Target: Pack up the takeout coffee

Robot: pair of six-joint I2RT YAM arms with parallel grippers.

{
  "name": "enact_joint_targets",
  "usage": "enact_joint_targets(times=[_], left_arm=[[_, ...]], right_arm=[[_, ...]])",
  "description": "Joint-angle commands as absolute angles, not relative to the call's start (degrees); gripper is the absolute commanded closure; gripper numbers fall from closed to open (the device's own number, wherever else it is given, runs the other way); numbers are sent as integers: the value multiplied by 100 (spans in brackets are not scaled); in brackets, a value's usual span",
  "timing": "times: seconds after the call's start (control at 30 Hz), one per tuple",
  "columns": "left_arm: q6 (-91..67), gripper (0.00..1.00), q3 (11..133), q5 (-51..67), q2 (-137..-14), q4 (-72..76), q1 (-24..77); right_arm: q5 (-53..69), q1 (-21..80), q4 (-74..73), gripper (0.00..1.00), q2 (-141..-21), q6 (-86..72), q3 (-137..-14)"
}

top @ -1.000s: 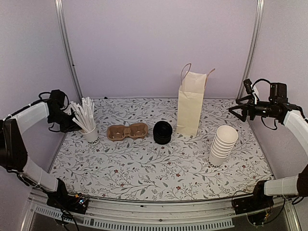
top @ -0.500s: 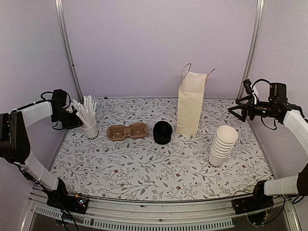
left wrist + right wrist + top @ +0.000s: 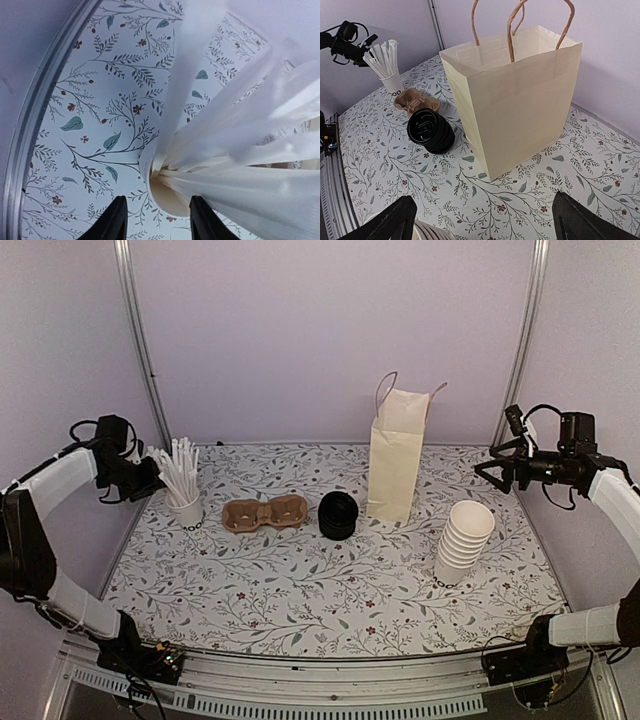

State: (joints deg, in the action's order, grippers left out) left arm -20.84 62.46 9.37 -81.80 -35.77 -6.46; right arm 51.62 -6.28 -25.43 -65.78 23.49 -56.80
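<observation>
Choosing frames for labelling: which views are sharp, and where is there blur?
Left wrist: the sticks are too close, a milky out-of-focus smear over the right half, while the table print is sharp. Right wrist: the bag is crisp, evenly lit. Top external: sharp throughout, soft shadows only.

Nothing fancy on the table. A white cup of stir sticks [image 3: 170, 192] sits just past the tips of the left fingers [image 3: 116, 220], lined up with the gap between them. Hard to tell if anything touches. The sticks fan out up and to the right over the floral table cover [image 3: 100, 125].

Ahead of the right fingers [image 3: 390, 220], a cream paper bag [image 3: 520, 100] stands upright, mouth open, twisted handles up. Left of it a stack of black lids [image 3: 431, 131] stands upright, with a brown cardboard cup carrier [image 3: 415, 100] farther out. A stack of plain white cups [image 3: 432, 232] pokes in right beside the left-hand one of the right fingers.
</observation>
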Motion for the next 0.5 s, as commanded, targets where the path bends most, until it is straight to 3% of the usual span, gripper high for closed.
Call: enact_joint_targets(times=[0.0,0.2,0.33,0.47], left_arm=[[-2213,53,6794,352,-7243,-4015,-609],[-1616,52,7158,336,-6288,-3724,33],[-1097,49,7066,1154,-6206,-2994,921],[-796,48,6962,1196,-6391,-2434,2059]], right_arm=[[5148,-646,-2610,3,-6667,2455,-5843],[4799,-642,-2662,7,-6848,2571,-5889],[4679,-633,-3018,10,-6903,2848,-6074],[4475,-633,-3734,15,-6950,3271,-6535]])
